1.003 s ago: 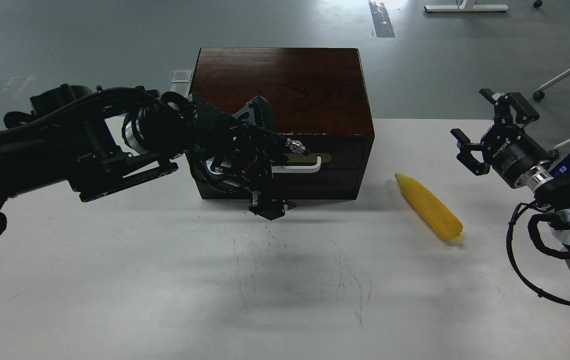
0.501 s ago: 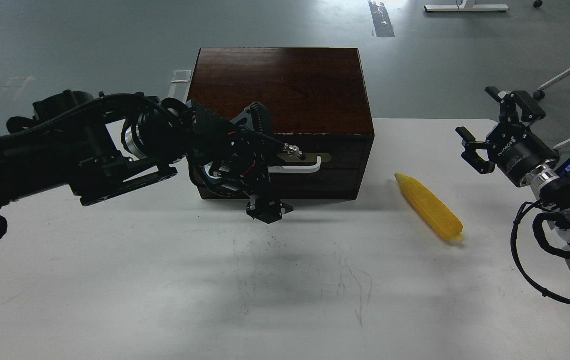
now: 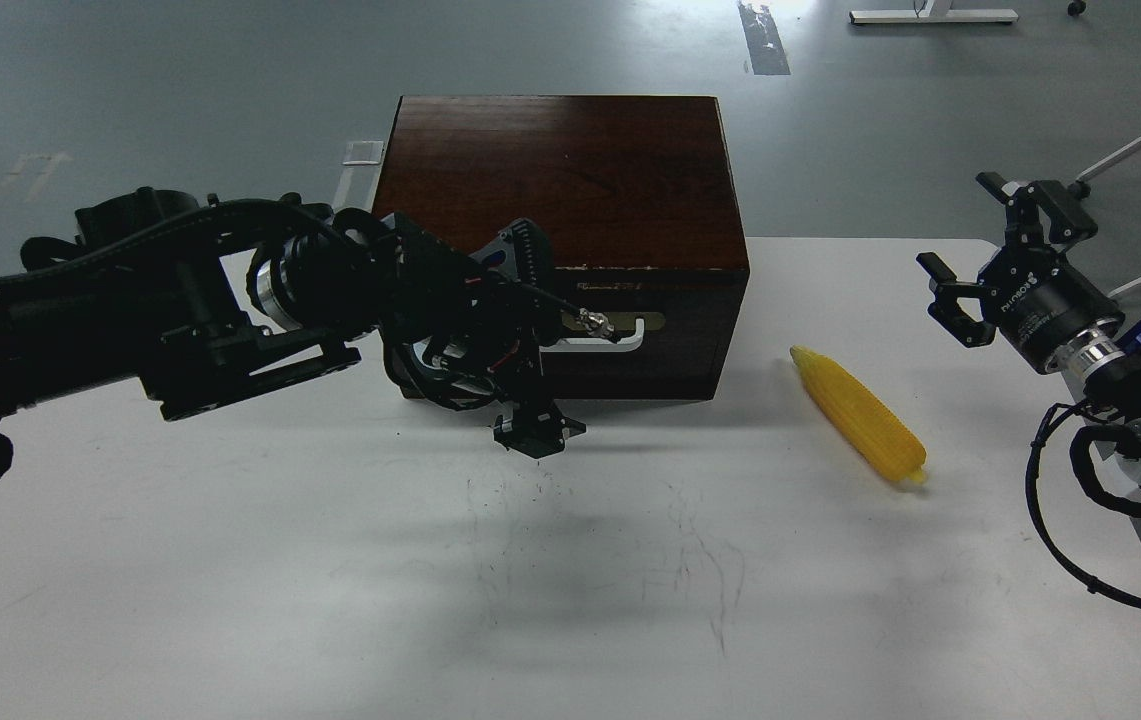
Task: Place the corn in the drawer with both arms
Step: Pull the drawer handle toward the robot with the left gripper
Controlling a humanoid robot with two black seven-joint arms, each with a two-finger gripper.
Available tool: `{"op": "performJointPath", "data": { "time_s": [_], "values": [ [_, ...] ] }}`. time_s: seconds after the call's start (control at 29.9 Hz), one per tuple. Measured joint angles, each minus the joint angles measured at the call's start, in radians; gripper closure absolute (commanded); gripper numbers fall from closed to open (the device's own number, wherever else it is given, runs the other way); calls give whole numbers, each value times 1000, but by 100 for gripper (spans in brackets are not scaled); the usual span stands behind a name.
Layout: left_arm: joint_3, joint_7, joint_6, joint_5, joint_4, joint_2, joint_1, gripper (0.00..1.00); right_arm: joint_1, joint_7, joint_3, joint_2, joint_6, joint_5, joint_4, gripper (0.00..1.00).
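The yellow corn (image 3: 860, 417) lies on the white table (image 3: 230, 600), right of the dark wooden box (image 3: 560, 170). The drawer (image 3: 675, 335) sits in the box's front, and its front looks flush with the casing. Its white bar handle (image 3: 615, 343) shows on the tan plate. My left gripper (image 3: 530, 340) is in front of the drawer's left half, at the handle's left end. It is open, with its fingers pointing down, and it hides that end. My right gripper (image 3: 970, 235) is open and empty, held above the table right of the corn.
The box stands at the table's far edge. Loose black cables (image 3: 1060, 540) hang from my right arm over the table's right edge. My left arm (image 3: 180, 310) crosses the left side of the table. Grey floor lies beyond, with white chair legs (image 3: 1120, 155) at the far right.
My left gripper has shifted slightly down and right at the handle, which now sits a little lower. My right gripper has drifted slightly right and up. The corn has not moved.
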Motion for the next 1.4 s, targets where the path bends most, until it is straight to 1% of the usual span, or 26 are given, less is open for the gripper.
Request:
{"op": "performJointPath", "data": {
  "time_s": [0.23, 0.8, 1.24, 1.4],
  "values": [
    [15, 0, -25, 0, -79, 30, 1, 1, -2, 0, 0, 0, 0, 0, 0, 0],
    [30, 0, -29, -1, -294, 92, -22, 1, -2, 0, 1, -21, 0, 1, 4, 0],
    [29, 0, -28, 0, -292, 110, -25, 1, -2, 0, 2, -22, 0, 2, 5, 0],
    [23, 0, -28, 0, -300, 116, -69, 1, -2, 0, 2, -22, 0, 2, 5, 0]
  ]
}}
